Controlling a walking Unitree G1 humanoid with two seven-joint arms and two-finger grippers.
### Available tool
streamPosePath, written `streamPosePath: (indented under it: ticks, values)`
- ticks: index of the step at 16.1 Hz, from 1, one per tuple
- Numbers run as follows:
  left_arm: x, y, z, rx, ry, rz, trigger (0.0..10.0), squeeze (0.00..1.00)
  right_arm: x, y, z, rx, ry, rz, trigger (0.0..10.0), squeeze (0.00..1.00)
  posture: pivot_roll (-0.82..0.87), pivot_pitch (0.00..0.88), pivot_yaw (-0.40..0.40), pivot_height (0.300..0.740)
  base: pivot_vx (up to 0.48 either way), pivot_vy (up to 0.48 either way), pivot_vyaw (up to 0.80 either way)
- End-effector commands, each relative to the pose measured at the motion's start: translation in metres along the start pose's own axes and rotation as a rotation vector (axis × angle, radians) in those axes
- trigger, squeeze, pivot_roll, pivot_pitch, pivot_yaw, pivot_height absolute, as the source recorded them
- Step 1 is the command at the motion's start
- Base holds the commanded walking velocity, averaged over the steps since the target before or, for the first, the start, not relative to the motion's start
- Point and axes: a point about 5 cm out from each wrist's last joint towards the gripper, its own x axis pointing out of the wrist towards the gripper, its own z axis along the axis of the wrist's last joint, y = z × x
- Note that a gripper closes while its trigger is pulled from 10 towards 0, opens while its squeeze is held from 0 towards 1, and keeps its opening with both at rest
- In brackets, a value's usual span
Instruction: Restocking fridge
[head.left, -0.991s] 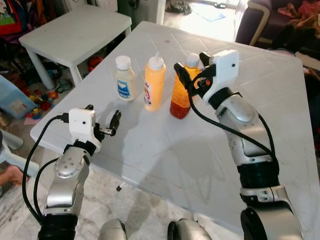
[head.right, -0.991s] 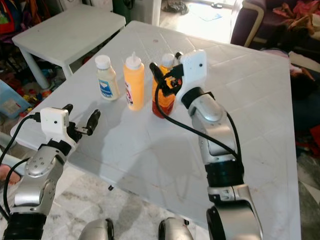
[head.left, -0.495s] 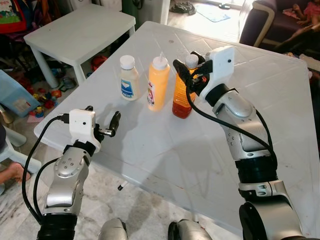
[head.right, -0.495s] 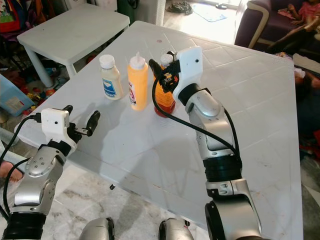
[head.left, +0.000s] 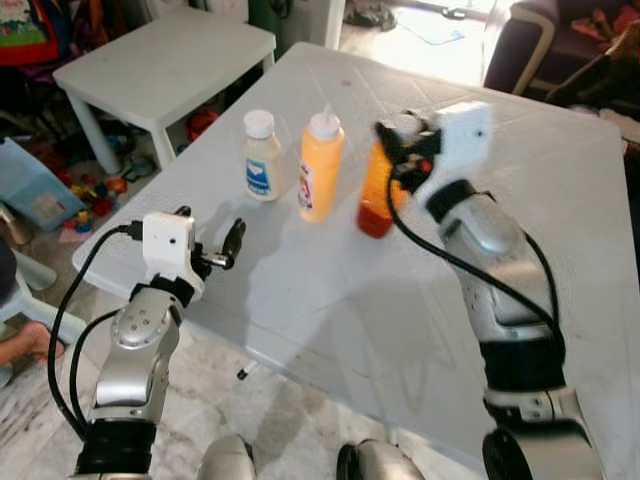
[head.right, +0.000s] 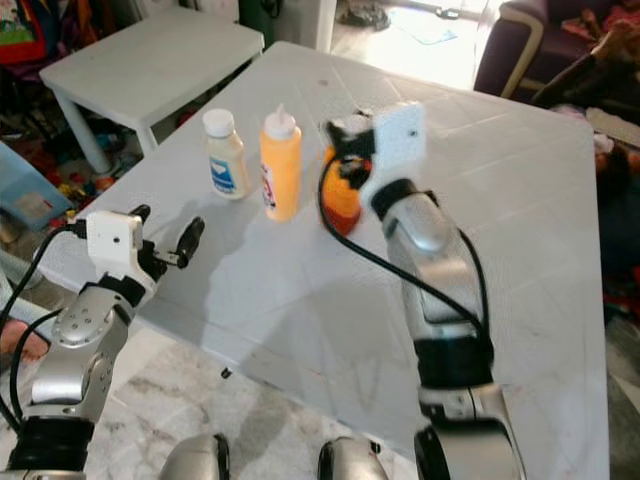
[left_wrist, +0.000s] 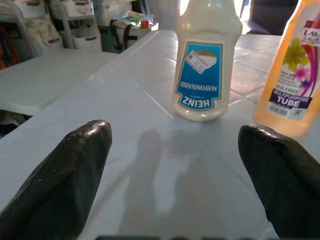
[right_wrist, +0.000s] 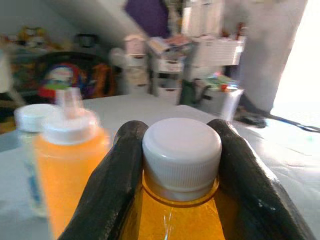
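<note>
Right gripper (right_wrist: 180, 165) now clamped on the neck of the amber bottle (head.left: 376, 195), black fingers (right_wrist: 112, 185) flanking its ribbed white cap (right_wrist: 182, 149); a moment ago merely alongside. Bottle translucent, upright on the white tiled-pattern table (head.left: 330, 300), beside the opaque orange squeeze bottle (head.left: 319, 168) and mayonnaise bottle (left_wrist: 206, 65). Left gripper (left_wrist: 172, 180) spread wide, empty, near the table edge.

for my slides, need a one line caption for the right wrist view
Right gripper black fingers closed around the white-capped amber plastic bottle, beside an orange squeeze bottle.
</note>
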Motion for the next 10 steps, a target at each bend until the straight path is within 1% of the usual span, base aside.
streamPosePath:
  ticks: [1, 2, 3, 4, 5, 6, 7, 8, 10]
  values:
    - [0.001, 0.001, 0.004, 0.020, -0.002, 0.002, 10.0, 0.00, -0.008, -0.007, 0.002, -0.009, -0.001, -0.069, 0.0, 0.00, 0.01, 0.107, -0.006, 0.740, 0.000, 0.000, 0.00]
    - [0.001, 0.002, 0.003, 0.034, 0.021, 0.024, 10.0, 0.00, -0.013, -0.008, 0.004, -0.005, -0.016, -0.103, 0.0, 0.00, 0.01, 0.114, -0.009, 0.740, 0.000, 0.000, 0.00]
    - [0.002, 0.006, 0.001, 0.023, 0.041, 0.073, 10.0, 0.00, -0.026, -0.006, 0.006, 0.016, -0.038, -0.163, 0.0, 0.00, 0.00, 0.118, -0.015, 0.740, 0.000, 0.000, 0.00]
    - [0.002, 0.008, -0.001, 0.007, 0.045, 0.101, 10.0, 0.00, -0.035, -0.002, 0.004, 0.028, -0.045, -0.193, 4.4, 0.00, 0.00, 0.116, -0.018, 0.740, 0.000, 0.000, 0.00]
    - [0.001, 0.008, -0.003, -0.010, 0.055, 0.112, 10.0, 0.00, -0.043, 0.003, 0.001, 0.041, -0.041, -0.205, 10.0, 0.00, -0.01, 0.114, -0.020, 0.740, 0.000, 0.000, 0.00]
    - [0.001, 0.005, -0.003, -0.005, 0.048, 0.104, 10.0, 0.00, -0.048, 0.008, -0.001, 0.052, -0.038, -0.203, 10.0, 0.00, -0.01, 0.110, -0.020, 0.740, 0.000, 0.000, 0.00]
    - [0.001, 0.004, -0.003, -0.007, 0.047, 0.098, 10.0, 0.00, -0.051, 0.011, -0.002, 0.039, -0.033, -0.198, 10.0, 0.00, -0.01, 0.106, -0.020, 0.740, 0.000, 0.000, 0.00]
    - [0.001, 0.001, -0.005, -0.011, 0.051, 0.091, 10.0, 0.00, -0.055, 0.014, -0.006, 0.024, -0.022, -0.197, 10.0, 0.00, -0.01, 0.096, -0.020, 0.740, -0.244, 0.000, 0.00]
    - [0.002, -0.002, -0.006, -0.015, 0.057, 0.083, 10.0, 0.00, -0.059, 0.013, -0.010, 0.013, -0.012, -0.214, 10.0, 0.00, -0.01, 0.083, -0.020, 0.740, -0.249, 0.000, 0.00]
